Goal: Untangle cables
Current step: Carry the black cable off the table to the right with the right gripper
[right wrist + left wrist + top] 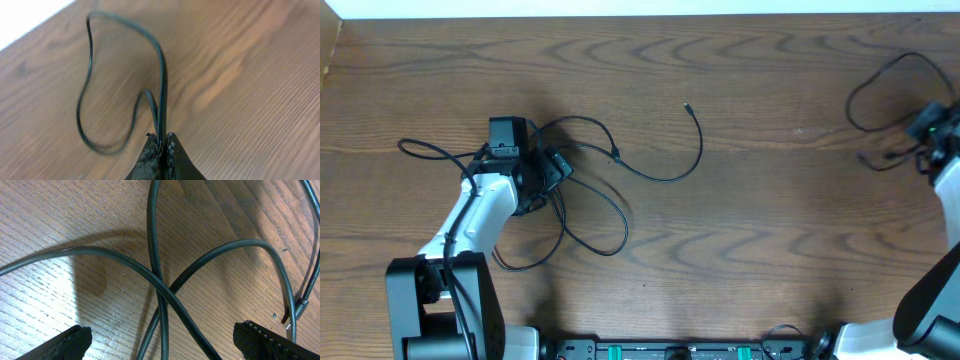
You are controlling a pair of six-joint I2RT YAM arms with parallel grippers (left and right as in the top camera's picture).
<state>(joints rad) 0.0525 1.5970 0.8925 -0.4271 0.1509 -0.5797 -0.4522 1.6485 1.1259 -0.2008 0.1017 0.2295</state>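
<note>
Hovering low over the cables (590, 205), the left gripper (167, 341) has its jaws spread wide and is gripping nothing. The left wrist view shows three black strands crossing on the table (770, 220) right between its fingers (65, 341).

That's the danger spot. If the jaws come down and close here, they could catch two or three strands at once. Any pull would then drag the whole bundle or cinch the crossing tighter instead of freeing one cord. A shallow grab could also let a thin strand slip off the pads.

Over at the far right, well apart from the bundle, the right gripper (162, 150) is pressed together, pinching a black loop (100, 85). Two runs seem to enter the pinch, so a hard tug may kink the cord or whip the loop across the wood.

Now the blind spots. From overhead, the left gripper's body covers the very crossing it's working on. In the wrist view I can't tell for certain which strand lies on top. One plug (687, 105) sits free on the wood, but the other ends are hard to pick out. The right arm is cut off by the frame edge, and where that loop's tail runs is probably out of shot.
</note>
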